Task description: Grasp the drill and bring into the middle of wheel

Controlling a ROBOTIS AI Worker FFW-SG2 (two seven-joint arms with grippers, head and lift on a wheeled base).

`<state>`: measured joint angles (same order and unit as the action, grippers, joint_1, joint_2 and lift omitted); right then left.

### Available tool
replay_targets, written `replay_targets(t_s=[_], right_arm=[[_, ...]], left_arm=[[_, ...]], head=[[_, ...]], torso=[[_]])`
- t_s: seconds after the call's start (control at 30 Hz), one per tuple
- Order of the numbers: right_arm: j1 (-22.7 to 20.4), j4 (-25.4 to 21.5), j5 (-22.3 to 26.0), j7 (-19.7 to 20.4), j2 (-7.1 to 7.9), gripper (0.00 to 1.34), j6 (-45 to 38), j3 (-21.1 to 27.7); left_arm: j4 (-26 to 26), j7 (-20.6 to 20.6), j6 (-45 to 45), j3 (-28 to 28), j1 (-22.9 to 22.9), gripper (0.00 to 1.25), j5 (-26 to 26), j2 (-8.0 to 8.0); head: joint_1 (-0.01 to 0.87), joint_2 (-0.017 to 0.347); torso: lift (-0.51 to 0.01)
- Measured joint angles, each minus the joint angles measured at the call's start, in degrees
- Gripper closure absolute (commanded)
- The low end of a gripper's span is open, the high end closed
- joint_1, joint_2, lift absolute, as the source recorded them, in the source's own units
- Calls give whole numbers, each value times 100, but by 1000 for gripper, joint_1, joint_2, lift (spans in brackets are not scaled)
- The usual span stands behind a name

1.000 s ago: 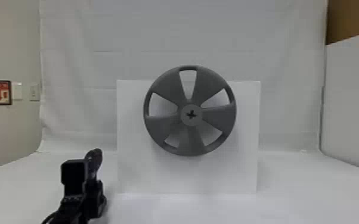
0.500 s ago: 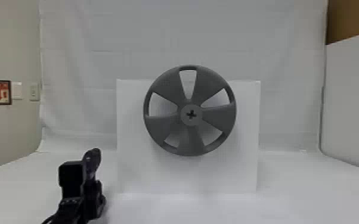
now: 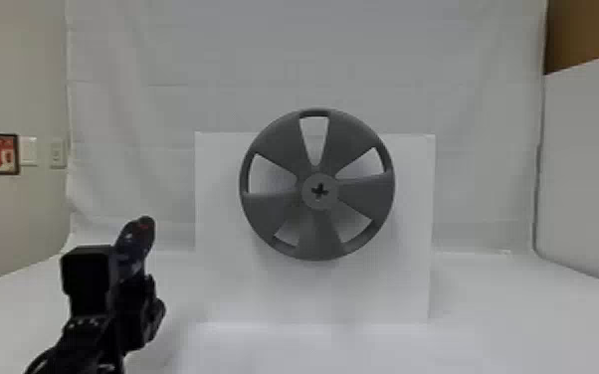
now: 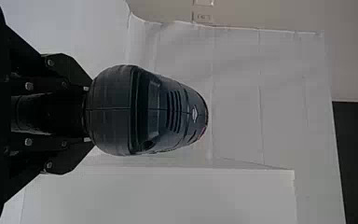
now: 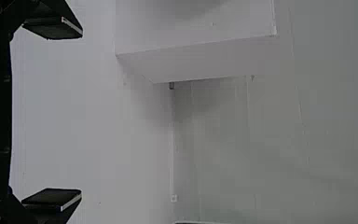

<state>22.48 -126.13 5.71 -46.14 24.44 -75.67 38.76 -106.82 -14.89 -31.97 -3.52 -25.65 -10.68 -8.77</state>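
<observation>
My left gripper (image 3: pixel 137 313) is at the lower left of the head view, shut on the dark drill (image 3: pixel 134 246), whose body stands above the fingers. In the left wrist view, the left gripper (image 4: pixel 85 112) has a finger on either side of the drill's handle, and the rounded drill (image 4: pixel 168 114) faces the camera. The grey wheel (image 3: pixel 318 238) is mounted upright on a white block, right of the drill and apart from it; its hub has a cross-shaped opening. My right gripper (image 5: pixel 81 114) stands wide open in the right wrist view, holding nothing.
The white block (image 3: pixel 244 293) behind the wheel stands on a white-covered table (image 3: pixel 502 323). White sheeting hangs at the back, and a white panel (image 3: pixel 587 174) borders the right side.
In the head view, the left gripper and drill have shifted slightly left over the last second. The wheel and its block have kept their place.
</observation>
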Motion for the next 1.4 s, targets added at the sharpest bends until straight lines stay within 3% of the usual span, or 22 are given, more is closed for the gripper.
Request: replay_targets(t_s=[0.33, 0.63, 0.83, 1.4], right_arm=[[-8, -32, -7, 0, -46, 102, 4, 136], [-8, -44, -48, 0, -103, 101, 18, 221], [-14, -44, -74, 0, -144, 102, 20, 271], [2, -44, -175, 0, -211, 102, 35, 255]], left_arm=[[-1285, 328, -291, -96, 432, 1213, -262, -176], [-2046, 347, -362, -740, 610, 1213, -374, -577], [-2255, 355, -363, -1154, 531, 1213, -507, -790], [-2215, 417, -363, -2107, -50, 1213, -764, -1040]], head=[[54, 31], [54, 31], [54, 31], [54, 31]], torso=[[-403], [-403], [-403], [-403]])
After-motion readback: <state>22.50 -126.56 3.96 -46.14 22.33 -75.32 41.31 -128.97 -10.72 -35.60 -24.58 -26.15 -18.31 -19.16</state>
